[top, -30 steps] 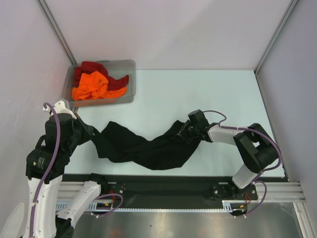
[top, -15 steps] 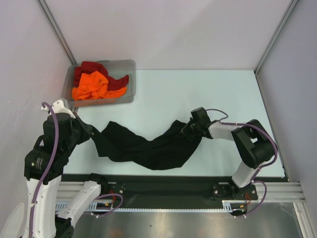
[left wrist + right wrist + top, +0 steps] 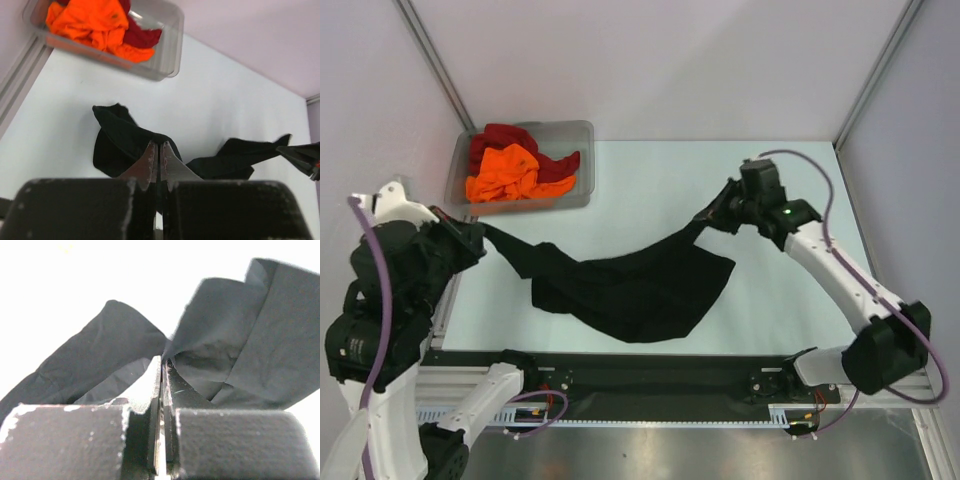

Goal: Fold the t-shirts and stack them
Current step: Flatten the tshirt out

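1. The black t-shirt (image 3: pixel 640 295) hangs between both grippers, its middle sagging onto the table (image 3: pixel 790 290).
2. The left gripper (image 3: pixel 472 234) and right gripper (image 3: pixel 712 214) each pinch one end, jaws closed on cloth.
3. The orange t-shirt (image 3: pixel 505 172) and dark red t-shirt (image 3: pixel 505 134) lie in the bin (image 3: pixel 582 130), far-left.
4. The black shirt's lower fold nears the table's near edge; bare tabletop lies beyond and to the right.
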You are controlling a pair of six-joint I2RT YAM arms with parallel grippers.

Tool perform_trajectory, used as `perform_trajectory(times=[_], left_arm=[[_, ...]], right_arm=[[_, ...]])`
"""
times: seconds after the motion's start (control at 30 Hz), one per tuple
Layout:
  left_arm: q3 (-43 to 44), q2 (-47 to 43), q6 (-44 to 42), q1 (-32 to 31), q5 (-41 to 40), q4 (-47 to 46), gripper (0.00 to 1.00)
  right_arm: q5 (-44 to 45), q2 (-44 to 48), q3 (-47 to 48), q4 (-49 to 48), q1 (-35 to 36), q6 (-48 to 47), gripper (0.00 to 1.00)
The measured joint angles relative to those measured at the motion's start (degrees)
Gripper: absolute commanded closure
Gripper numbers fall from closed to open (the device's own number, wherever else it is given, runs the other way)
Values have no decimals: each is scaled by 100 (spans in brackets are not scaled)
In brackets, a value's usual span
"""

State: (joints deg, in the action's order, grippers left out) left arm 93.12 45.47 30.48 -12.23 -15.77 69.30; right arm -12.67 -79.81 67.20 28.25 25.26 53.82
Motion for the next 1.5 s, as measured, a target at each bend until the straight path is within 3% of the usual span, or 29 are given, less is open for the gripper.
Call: perform_trajectory(times=[0.33, 0.63, 0.93, 1.23, 1.37, 1.5], left_arm=[[2640, 918, -531, 0, 649, -444, 100], [4203, 1285, -704, 0, 1770, -1228, 100], [4256, 487, -577, 0, 2267, -1952, 100], [3897, 146, -138, 0, 2465, -3523, 100], [2865, 94, -90, 0, 2487, -4433, 100], [1775, 428, -101, 0, 2507, -5233, 100]], right_arm=[[590, 835, 2068, 1617, -1075, -994, 100], [787, 1543, 3851, 2450, -1178, -1303, 100], [1003, 3602, 4201, 2597, -1180, -1392, 100], [1187, 3786, 5248, 2411, -1397, -1515, 100], [1545, 3755, 4804, 2194, -1427, -1648, 100], [2002, 3582, 3554, 1493, -1423, -1869, 100]])
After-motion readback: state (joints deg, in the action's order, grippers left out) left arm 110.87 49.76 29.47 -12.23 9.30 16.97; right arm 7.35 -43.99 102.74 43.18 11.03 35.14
